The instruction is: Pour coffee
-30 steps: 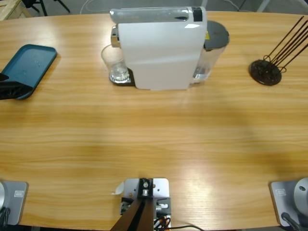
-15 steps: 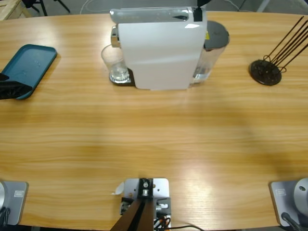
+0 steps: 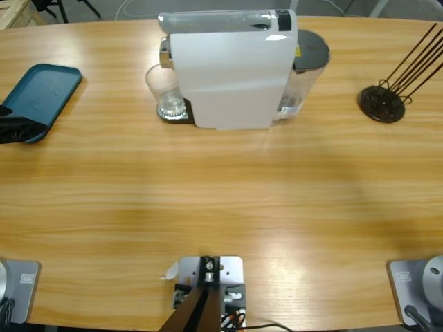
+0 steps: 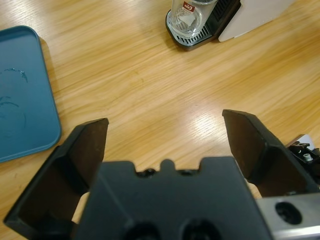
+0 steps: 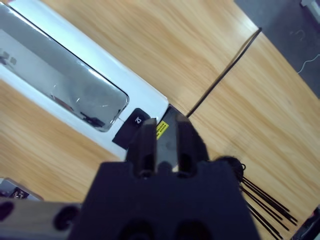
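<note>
A white coffee machine [image 3: 228,76] stands at the table's far middle, with a clear glass [image 3: 164,93] on its drip tray under the spout. The left wrist view shows that glass [image 4: 189,17] far ahead of my left gripper [image 4: 165,120], which is open and holds nothing. In the high view the left gripper [image 3: 14,129] lies at the left edge. My right gripper [image 5: 162,125] is shut and empty. It hangs above the machine's top, over the black button [image 5: 134,122] beside the silver lid [image 5: 65,85]. The right arm is outside the high view.
A teal tray [image 3: 38,97] lies at the far left, close to the left gripper. A black wire rack [image 3: 382,104] stands at the far right. The machine's grey water tank [image 3: 304,62] sits on its right side. A black cable [image 5: 225,70] runs behind the machine.
Half a second ago a black gripper tip showed at the high view's top edge over the machine's button; it has now left that view. Nothing else moved.
</note>
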Controlling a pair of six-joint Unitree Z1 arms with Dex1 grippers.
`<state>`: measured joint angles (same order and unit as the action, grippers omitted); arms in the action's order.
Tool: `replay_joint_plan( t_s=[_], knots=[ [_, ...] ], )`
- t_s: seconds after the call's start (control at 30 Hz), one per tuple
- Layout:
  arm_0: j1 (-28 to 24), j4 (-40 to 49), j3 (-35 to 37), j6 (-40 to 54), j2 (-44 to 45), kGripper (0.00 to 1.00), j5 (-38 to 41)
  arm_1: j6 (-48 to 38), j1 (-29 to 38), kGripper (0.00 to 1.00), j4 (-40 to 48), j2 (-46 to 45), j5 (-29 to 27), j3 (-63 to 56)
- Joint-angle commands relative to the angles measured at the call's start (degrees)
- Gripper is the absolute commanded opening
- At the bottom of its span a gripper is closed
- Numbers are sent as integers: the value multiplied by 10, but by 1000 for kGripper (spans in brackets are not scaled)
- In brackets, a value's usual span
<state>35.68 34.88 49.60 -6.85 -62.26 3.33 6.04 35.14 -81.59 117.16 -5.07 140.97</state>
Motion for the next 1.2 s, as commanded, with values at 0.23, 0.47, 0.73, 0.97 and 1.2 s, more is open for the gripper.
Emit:
replay_joint_plan(
  t_s=[0.23, 0.47, 0.73, 0.97, 1.2],
  knots=[
    [-4, -3, -4, -6, -15, 996, 6, -9, -2, 407, -9, -9, -5, -10],
    [-4, -4, -5, -6, -15, 996, 7, -12, 2, 0, -19, 10, 17, -9],
    [-4, -4, -6, -6, -15, 996, 7, -9, 17, 0, -20, 43, 17, 2],
    [-4, -6, -7, -6, -17, 996, 7, -9, 7, 0, -20, 54, 26, -12],
    [-4, -7, -8, -6, -17, 996, 7, -9, 7, 0, -20, 65, 30, -16]
  ],
)
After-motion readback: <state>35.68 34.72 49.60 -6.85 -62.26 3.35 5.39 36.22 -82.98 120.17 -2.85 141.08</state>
